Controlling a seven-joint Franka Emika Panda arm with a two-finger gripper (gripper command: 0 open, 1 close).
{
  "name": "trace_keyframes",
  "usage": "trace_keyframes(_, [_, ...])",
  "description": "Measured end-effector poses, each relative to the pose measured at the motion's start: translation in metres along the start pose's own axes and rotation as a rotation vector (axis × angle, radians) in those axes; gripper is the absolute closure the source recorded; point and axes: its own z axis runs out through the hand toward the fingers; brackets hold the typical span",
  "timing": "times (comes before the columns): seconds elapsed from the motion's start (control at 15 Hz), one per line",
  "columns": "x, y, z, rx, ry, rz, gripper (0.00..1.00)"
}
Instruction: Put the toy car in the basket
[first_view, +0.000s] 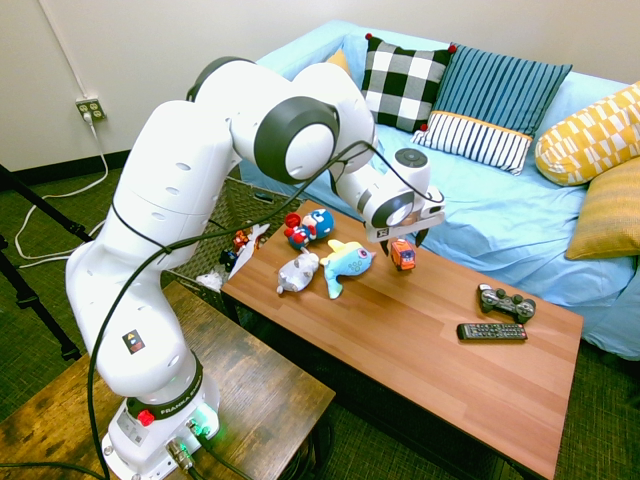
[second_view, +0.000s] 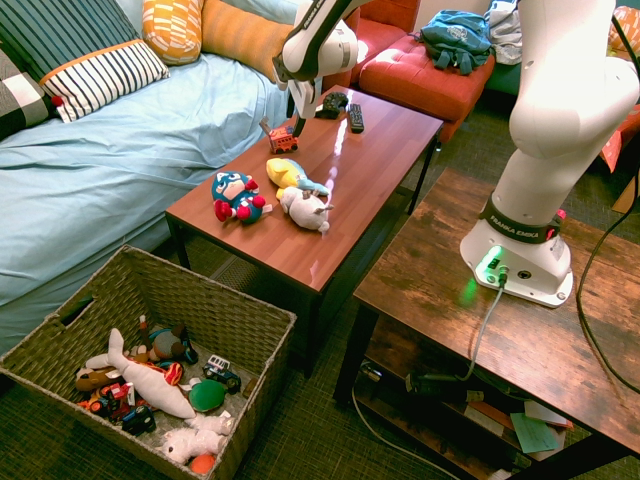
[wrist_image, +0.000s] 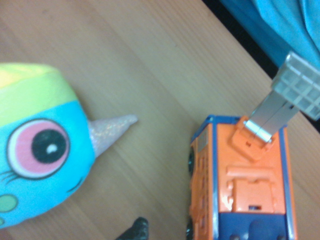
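Note:
The toy car (first_view: 402, 254) is small, orange with blue trim, and stands on the wooden coffee table (first_view: 420, 340) near its sofa-side edge. My gripper (first_view: 405, 238) hangs open just above it, fingers pointing down and nothing between them. From the other side the gripper (second_view: 303, 112) is a little above and behind the toy car (second_view: 281, 138). Close up, the toy car (wrist_image: 240, 200) shows a grey ladder part on its roof. The basket (second_view: 190, 285) sits on the floor off the table's end and holds several toys; its mesh wall (first_view: 215, 225) shows behind my arm.
Beside the car lie a blue-and-yellow plush fish (first_view: 345, 262), a grey-white plush (first_view: 298, 272) and a red-and-blue plush figure (first_view: 308, 228). A game controller (first_view: 506, 302) and a remote (first_view: 491, 331) lie at the table's other end. The blue sofa (first_view: 500, 220) runs along the far side.

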Motion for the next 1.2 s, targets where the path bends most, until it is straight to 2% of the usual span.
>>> trace_keyframes(0.33, [0.009, 0.006, 0.012, 0.008, 0.016, -0.029, 0.0])
trace_keyframes(0.4, [0.008, 0.006, 0.014, 0.009, 0.014, -0.03, 1.0])
trace_keyframes(1.2, [-0.004, 0.007, 0.04, 0.014, 0.0, -0.057, 1.0])
